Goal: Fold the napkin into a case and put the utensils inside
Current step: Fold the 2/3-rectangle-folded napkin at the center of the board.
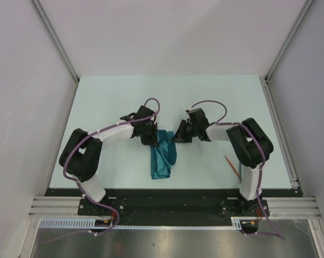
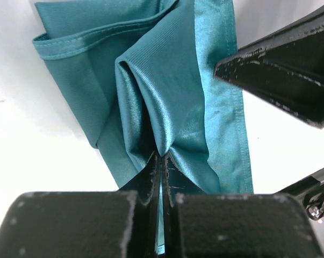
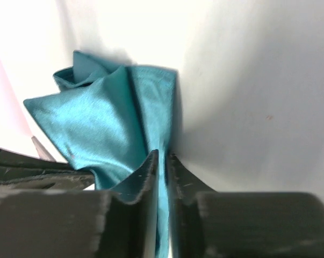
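While left fingers (image 2: 150, 180), right fingers (image 3: 144, 180) pinch one napkin (image 1: 163, 159), one utensil (image 1: 232, 165) apart.

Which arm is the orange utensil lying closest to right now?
The right arm: the utensil lies on the table right beside its upright lower link. The left arm is far off, across the napkin.

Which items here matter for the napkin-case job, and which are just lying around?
Job: napkin, pinched by left gripper and right gripper; orange-red utensil, lying apart toward the right of the table.
Not job: only fixtures, the table and metal rails.
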You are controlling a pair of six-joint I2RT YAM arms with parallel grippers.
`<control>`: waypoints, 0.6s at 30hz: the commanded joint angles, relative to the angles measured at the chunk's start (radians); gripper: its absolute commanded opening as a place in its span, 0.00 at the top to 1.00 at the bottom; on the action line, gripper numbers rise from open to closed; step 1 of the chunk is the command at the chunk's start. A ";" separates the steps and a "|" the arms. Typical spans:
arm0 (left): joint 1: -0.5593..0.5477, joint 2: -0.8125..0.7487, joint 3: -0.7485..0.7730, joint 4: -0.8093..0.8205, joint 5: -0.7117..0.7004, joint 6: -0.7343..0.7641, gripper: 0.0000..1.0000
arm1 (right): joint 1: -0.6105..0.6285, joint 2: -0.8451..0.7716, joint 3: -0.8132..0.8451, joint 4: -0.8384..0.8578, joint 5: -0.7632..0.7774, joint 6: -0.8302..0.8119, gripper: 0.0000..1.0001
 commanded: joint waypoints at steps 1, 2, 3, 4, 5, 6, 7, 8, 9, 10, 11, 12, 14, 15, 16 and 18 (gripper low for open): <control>0.017 -0.033 -0.012 0.017 0.011 0.033 1.00 | 0.004 0.012 0.064 -0.032 0.051 -0.070 0.89; 0.022 -0.035 -0.015 0.020 0.015 0.033 1.00 | 0.010 0.005 0.073 -0.043 0.061 -0.093 0.96; 0.026 -0.036 -0.016 0.022 0.017 0.033 1.00 | 0.016 -0.006 0.085 -0.072 0.080 -0.103 0.99; 0.028 -0.039 -0.022 0.027 0.022 0.033 1.00 | 0.030 -0.011 0.110 -0.089 0.091 -0.109 1.00; 0.034 -0.043 -0.024 0.033 0.025 0.033 1.00 | 0.038 -0.015 0.123 -0.104 0.101 -0.116 1.00; 0.036 -0.044 -0.029 0.036 0.025 0.033 1.00 | 0.044 -0.027 0.133 -0.120 0.114 -0.123 1.00; 0.037 -0.047 -0.030 0.039 0.031 0.035 1.00 | 0.055 -0.032 0.157 -0.156 0.130 -0.121 1.00; 0.042 -0.046 -0.030 0.040 0.031 0.036 1.00 | 0.070 -0.035 0.171 -0.177 0.142 -0.121 1.00; 0.045 -0.046 -0.030 0.040 0.034 0.038 1.00 | 0.081 -0.041 0.183 -0.206 0.160 -0.118 1.00; 0.046 -0.047 -0.030 0.040 0.035 0.039 1.00 | 0.087 -0.043 0.212 -0.224 0.174 -0.113 1.00; 0.052 -0.049 -0.030 0.045 0.042 0.039 1.00 | 0.105 -0.040 0.226 -0.246 0.186 -0.109 1.00; 0.056 -0.049 -0.032 0.046 0.045 0.041 1.00 | 0.113 -0.038 0.243 -0.284 0.209 -0.104 1.00; 0.063 -0.046 -0.032 0.050 0.049 0.042 1.00 | 0.131 -0.026 0.269 -0.310 0.229 -0.087 1.00; 0.066 -0.046 -0.032 0.048 0.051 0.042 1.00 | 0.137 -0.025 0.274 -0.307 0.234 -0.083 1.00; 0.071 -0.043 -0.033 0.047 0.052 0.042 1.00 | 0.145 -0.017 0.275 -0.304 0.236 -0.072 1.00; 0.076 -0.043 -0.035 0.050 0.058 0.041 1.00 | 0.154 -0.005 0.286 -0.292 0.219 -0.054 1.00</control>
